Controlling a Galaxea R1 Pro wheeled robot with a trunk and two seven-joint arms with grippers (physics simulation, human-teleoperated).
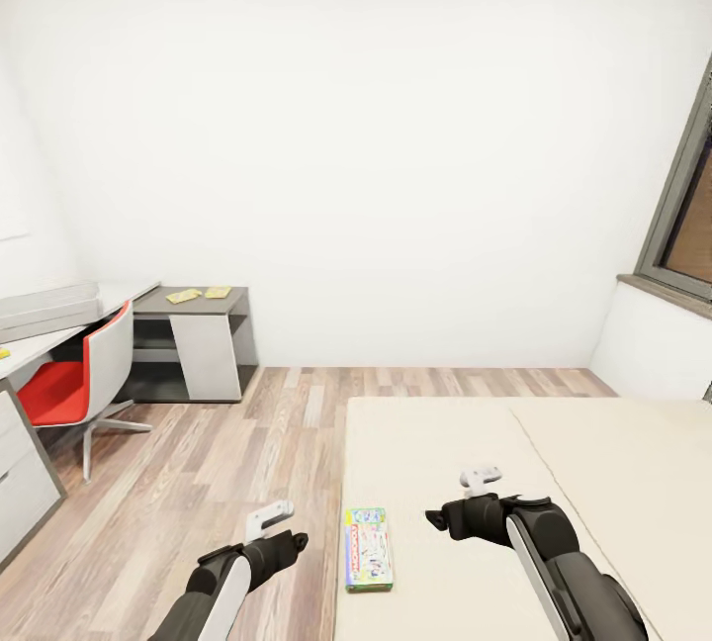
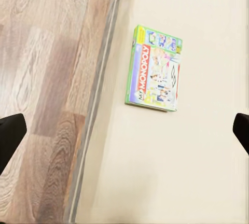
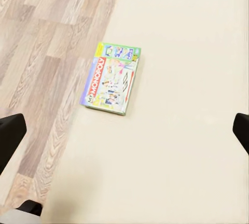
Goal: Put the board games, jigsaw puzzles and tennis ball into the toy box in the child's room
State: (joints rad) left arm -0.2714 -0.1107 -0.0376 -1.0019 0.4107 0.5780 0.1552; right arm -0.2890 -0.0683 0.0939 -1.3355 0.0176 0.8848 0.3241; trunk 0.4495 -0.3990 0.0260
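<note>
The green-edged board game (image 1: 368, 549) lies flat near the bed (image 1: 593, 443) edge, untouched. Both grippers, left gripper (image 1: 275, 525) and right gripper (image 1: 473, 493), hover either side, fingers apparently wide apart. Fetching it looks first; one must descend and pinch an edge.

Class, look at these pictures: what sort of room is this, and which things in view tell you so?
Most likely a child's bedroom: a wide beige bed with a Monopoly game box lying on it, and a desk with a red chair along the wall.
</note>
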